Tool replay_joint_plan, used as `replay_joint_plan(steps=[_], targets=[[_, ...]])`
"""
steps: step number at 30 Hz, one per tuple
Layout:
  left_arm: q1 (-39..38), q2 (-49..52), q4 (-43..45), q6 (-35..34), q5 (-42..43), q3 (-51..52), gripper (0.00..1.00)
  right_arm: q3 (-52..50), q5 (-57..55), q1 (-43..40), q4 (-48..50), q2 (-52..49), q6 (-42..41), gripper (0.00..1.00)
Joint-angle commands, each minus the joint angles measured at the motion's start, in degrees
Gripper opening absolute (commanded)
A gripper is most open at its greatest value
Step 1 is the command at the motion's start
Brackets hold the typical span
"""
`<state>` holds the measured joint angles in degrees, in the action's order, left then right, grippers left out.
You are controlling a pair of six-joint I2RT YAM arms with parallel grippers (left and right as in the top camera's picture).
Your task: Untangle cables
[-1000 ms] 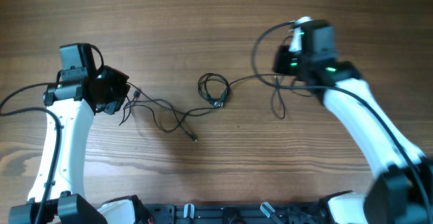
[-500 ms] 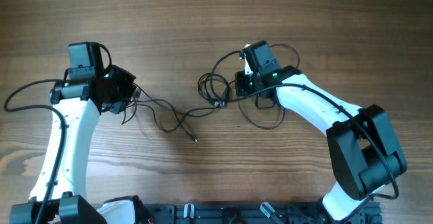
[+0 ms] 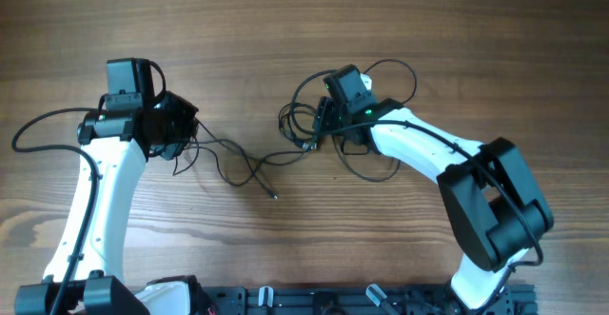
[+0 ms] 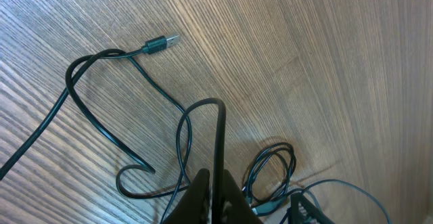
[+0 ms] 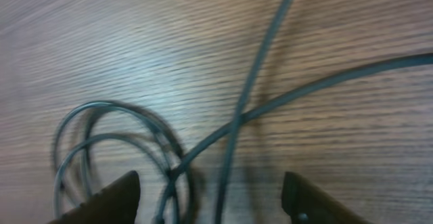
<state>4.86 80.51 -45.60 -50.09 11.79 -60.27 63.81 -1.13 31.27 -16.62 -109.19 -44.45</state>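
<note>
right hand (image 5: 211, 198) swung to the cables (image 5: 252, 82), opening.

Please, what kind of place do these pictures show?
Probably a robotics test bench: a white left arm and right arm stand at a wooden table, with thin black cables laid out on it.

Matt grained wooden table (image 3: 304, 29), smooth black cables (image 4: 220, 139).

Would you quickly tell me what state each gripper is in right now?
Left gripper: closed on a thin black cable.
Right gripper: open, holding nothing.
</note>
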Motion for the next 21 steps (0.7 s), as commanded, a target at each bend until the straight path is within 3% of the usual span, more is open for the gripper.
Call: replay_joint_plan(steps=[1, 10, 13, 15, 18, 21], targets=[[-0.26, -0.79, 0.13, 0.11, -1.01, 0.04, 0.07, 1.14, -3.28, 0.39, 0.59, -1.92, -4.98, 0.75], [-0.26, -0.79, -0.46, 0.11, -0.98, 0.04, 0.08, 1.22, -5.81, 3.48, 4.07, -6.80, -8.28, 0.45], [-0.26, -0.79, -0.52, 0.11, -0.98, 0.04, 0.08, 1.22, -7.19, 3.65, 2.51, -6.99, -9.35, 0.19], [-0.26, -0.79, -0.52, 0.13, -0.98, 0.04, 0.08, 1.22, -8.17, 3.58, 2.03, -6.99, -9.99, 0.09], [-0.26, -0.79, -0.61, 0.15, -1.01, 0.04, 0.10, 2.08, -9.07, 3.48, 3.80, -6.95, -8.57, 0.05], [-0.26, -0.79, -1.90, 0.13, -0.96, 0.04, 0.11, 6.16, -8.83, 2.40, 2.73, -5.16, -1.66, 0.05]])
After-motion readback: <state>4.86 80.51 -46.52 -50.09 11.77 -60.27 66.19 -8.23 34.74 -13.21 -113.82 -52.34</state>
